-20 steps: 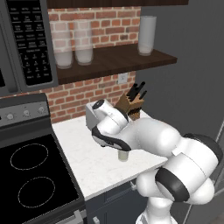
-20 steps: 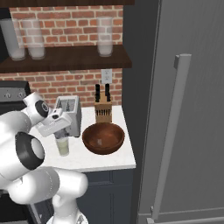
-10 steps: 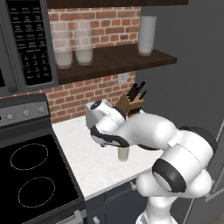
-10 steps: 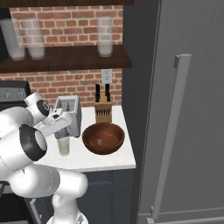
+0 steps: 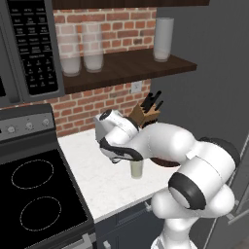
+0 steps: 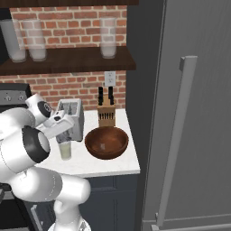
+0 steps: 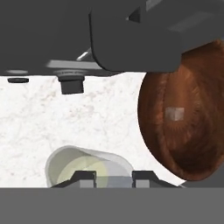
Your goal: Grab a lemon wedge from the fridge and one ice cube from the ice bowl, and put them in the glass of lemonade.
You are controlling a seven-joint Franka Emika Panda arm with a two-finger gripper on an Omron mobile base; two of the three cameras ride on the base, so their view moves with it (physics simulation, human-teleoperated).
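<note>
One glass of lemonade (image 6: 66, 151) stands on the white table (image 6: 108, 163), directly under the end effector (image 7: 113, 176), whose narrowly parted fingertips pinch a pale cube. One ice bowl (image 6: 107, 142), at three o'clock, holds one cube.

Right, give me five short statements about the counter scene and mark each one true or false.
1. The fridge door is shut. True.
2. The glass of lemonade stands on the stove top. False: it stands on the white counter, left of the ice bowl.
3. The gripper hangs right above the glass of lemonade. True.
4. The ice bowl is full to the rim with ice. False: in the hand view a single pale cube shows inside it.
5. The knife block sits on the shelf with the tall glasses. False: it stands on the counter, behind the ice bowl.
</note>
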